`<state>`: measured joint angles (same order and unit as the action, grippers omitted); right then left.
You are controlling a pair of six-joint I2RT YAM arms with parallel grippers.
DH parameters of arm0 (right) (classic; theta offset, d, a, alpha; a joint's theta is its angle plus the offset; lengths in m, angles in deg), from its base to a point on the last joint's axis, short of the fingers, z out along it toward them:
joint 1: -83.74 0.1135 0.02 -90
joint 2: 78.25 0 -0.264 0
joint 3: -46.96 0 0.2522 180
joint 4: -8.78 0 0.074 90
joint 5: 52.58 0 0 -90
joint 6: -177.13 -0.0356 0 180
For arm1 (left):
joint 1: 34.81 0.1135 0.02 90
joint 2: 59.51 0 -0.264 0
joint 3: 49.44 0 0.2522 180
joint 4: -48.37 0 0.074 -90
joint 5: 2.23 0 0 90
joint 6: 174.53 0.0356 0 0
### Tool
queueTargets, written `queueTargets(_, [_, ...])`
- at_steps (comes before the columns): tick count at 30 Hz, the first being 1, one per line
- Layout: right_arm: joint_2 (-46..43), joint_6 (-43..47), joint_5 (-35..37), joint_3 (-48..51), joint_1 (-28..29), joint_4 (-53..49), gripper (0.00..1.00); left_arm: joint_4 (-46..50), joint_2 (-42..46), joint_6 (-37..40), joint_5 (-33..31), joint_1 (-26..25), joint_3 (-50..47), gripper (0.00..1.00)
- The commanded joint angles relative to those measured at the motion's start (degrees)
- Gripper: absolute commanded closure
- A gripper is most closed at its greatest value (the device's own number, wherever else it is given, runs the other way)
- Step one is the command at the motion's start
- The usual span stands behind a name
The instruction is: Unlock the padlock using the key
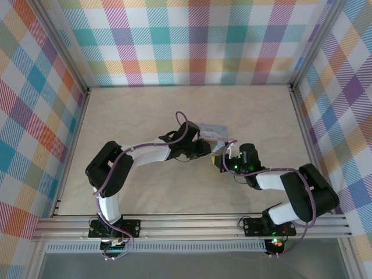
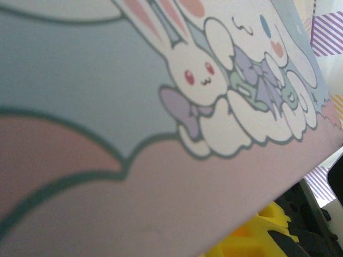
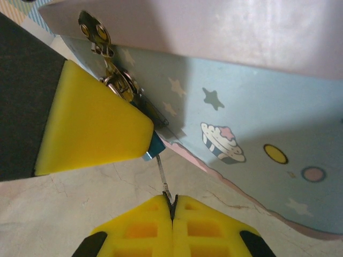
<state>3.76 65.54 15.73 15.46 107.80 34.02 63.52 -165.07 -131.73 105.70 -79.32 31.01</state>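
The padlock [image 3: 154, 147] shows only as a small teal corner poking out from under a yellow finger [image 3: 91, 128] of my left gripper [image 1: 209, 149], which is shut on it. It hangs from the metal hasp [image 3: 99, 32] of the light-blue cartoon tin [image 3: 241, 107]. The key [image 3: 162, 174] is a thin silvery shaft. Its tip is in the bottom of the padlock and its head is pinched in my right gripper [image 3: 172, 206], which is shut on it just above the table. From above, both grippers meet at the tin's [image 1: 212, 131] near edge.
The tin's printed lid [image 2: 161, 107] lies very close across the left wrist view, with a yellow finger [image 2: 257, 233] below its edge. Beige table [image 1: 145, 116] surrounds the tin. Checked walls stand on three sides, and a metal rail [image 1: 192, 224] runs along the near edge.
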Motion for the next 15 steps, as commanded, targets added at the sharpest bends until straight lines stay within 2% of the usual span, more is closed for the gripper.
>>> queueTargets(1, [-1.2,0.3,-0.5,0.8,-0.2,3.3,1.00,-2.3,3.3,-0.4,0.0,-0.9,2.2,0.93])
queueTargets(15, [-0.7,-0.2,-1.4,0.6,-0.4,6.0,1.00,-2.1,3.1,-0.5,0.7,-0.9,2.6,0.93])
